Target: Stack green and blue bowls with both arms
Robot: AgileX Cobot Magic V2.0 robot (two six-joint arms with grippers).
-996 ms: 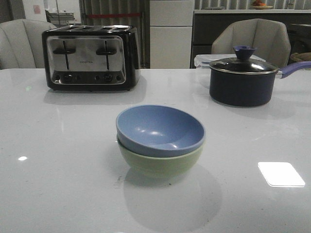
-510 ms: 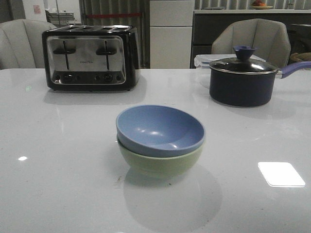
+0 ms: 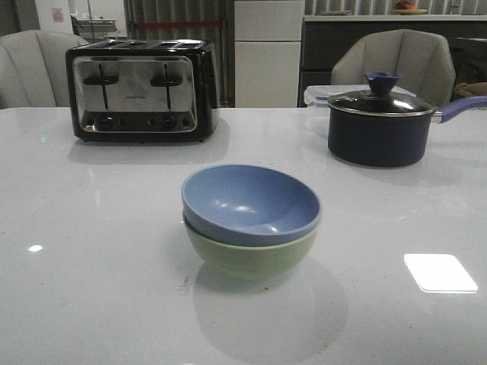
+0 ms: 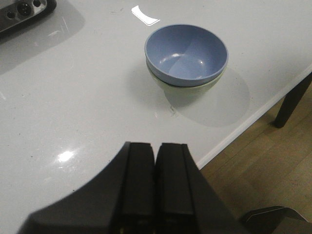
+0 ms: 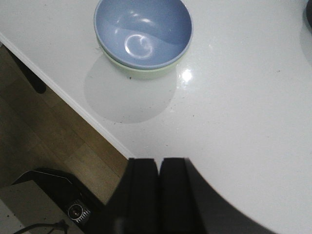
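Note:
The dusty blue bowl sits nested inside the pale green bowl near the middle of the white table. The stack also shows in the left wrist view, blue bowl over green bowl, and in the right wrist view, blue bowl over green bowl. My left gripper is shut and empty, held well back from the bowls above the table's front edge. My right gripper is shut and empty, also back over the front edge. Neither gripper shows in the front view.
A black and chrome toaster stands at the back left. A dark navy lidded saucepan stands at the back right, a clear plastic box behind it. The table's front edge drops to a wooden floor.

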